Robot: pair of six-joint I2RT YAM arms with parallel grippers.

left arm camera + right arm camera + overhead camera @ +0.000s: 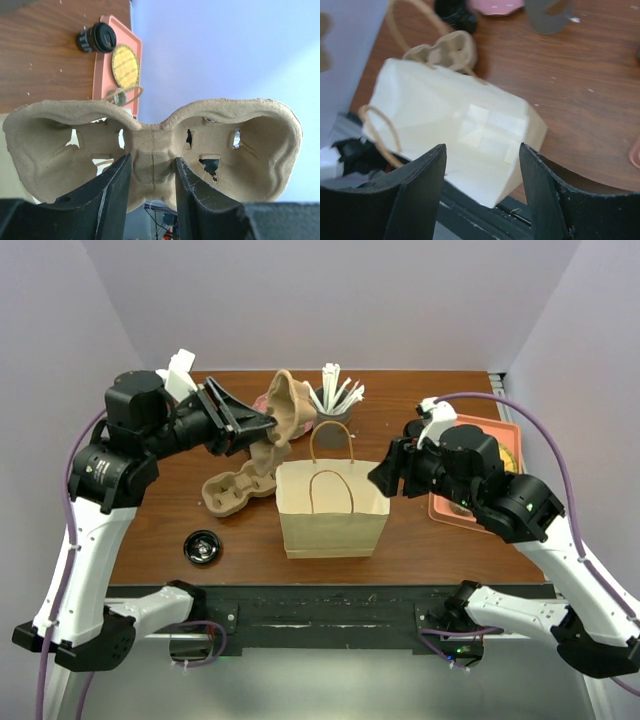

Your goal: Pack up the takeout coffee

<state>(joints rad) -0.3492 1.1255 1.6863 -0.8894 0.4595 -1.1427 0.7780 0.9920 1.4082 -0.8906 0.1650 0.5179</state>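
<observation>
The left tool (152, 167) is clamping the central rib of a moulded pulp cup carrier (240, 140), its fingers drawn in to just the rib's width. It is holding the carrier off the tabletop (450, 540), both wells opening back toward the wrist. Gripping the spine is likely keeping the load balanced and the wells free to take a cup. Below this tool a second carrier (238, 488) is lying flat.

The takeout coffee (97, 39) is sitting far ahead of the left tool, past the carrier's rim, right against the edge of an orange tray (96, 75). Only its black lid and upper part are showing, and no lettering is readable. From above, the right arm is hiding it.

The right tool (482, 150) is standing partly open and gripping nothing. The paper bag (450, 125) is lying directly ahead of its fingers, so it appears poised to steady the bag or spread its mouth. The coffee is not yet in either tool.
</observation>
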